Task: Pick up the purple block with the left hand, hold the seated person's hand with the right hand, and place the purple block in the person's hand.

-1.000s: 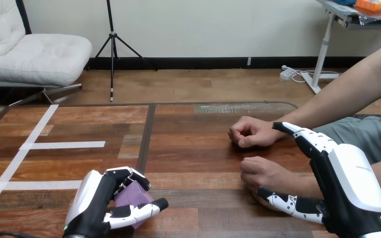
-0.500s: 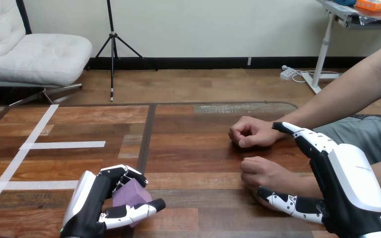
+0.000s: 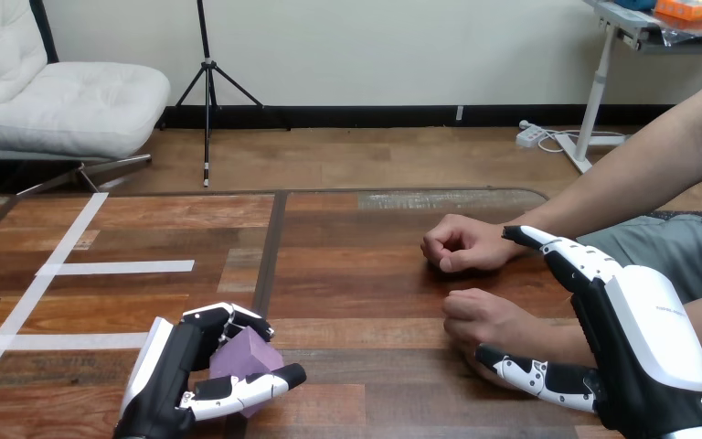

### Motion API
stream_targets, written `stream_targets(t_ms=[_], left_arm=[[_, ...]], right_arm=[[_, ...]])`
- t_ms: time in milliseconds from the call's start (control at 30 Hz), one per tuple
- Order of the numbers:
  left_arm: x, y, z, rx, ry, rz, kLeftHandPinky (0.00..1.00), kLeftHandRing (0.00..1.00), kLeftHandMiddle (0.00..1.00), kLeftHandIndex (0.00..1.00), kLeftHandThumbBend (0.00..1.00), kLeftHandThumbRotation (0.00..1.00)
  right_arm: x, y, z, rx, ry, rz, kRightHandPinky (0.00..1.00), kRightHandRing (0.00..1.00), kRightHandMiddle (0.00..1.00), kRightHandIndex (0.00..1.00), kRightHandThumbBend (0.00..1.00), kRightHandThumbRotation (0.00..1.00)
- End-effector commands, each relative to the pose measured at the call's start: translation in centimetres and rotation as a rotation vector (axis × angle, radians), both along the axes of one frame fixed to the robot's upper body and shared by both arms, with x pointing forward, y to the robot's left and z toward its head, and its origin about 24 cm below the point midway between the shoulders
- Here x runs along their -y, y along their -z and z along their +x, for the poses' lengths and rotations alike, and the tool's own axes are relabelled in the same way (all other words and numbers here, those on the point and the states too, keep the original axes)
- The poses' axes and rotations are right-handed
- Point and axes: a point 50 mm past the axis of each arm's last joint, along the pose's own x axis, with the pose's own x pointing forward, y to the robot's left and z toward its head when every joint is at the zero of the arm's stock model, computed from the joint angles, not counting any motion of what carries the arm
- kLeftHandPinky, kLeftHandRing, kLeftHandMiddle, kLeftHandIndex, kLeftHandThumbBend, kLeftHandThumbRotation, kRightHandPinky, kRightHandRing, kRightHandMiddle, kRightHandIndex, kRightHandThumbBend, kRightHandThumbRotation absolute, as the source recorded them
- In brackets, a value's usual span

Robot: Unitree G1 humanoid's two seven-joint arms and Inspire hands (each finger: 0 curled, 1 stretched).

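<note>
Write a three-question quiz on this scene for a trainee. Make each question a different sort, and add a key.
1. True or false: the purple block lies in the person's nearer hand.
2. What grips the purple block? A. the left robot hand B. the person's farther hand C. nothing
3. Fill in: both of the person's closed hands rest on the wooden ___.
Key: 1 false; 2 A; 3 table.
</note>
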Motion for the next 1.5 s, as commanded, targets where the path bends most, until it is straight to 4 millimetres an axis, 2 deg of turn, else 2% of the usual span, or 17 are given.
stream_targets(t_ms=[0,1000,1467], left_arm=[[0.32,-2.17,2.25,0.124,0.002,-0.05,0.32,0.38,0.45,0.47,0.86,0.19],[0.17,-2.05,2.3,0.12,0.022,-0.19,0.33,0.39,0.45,0.47,0.88,0.16],[0.23,-2.05,2.37,0.104,0.038,-0.359,0.33,0.39,0.46,0.47,0.91,0.13]], right_arm=[[-0.44,-1.97,0.93,0.098,-0.031,-0.005,0.88,0.86,0.84,0.84,0.71,0.14],[-0.48,-1.91,0.95,0.096,-0.027,0.008,0.88,0.86,0.84,0.84,0.71,0.14],[-0.4,-1.87,0.94,0.097,-0.027,0.007,0.88,0.86,0.84,0.84,0.71,0.14]])
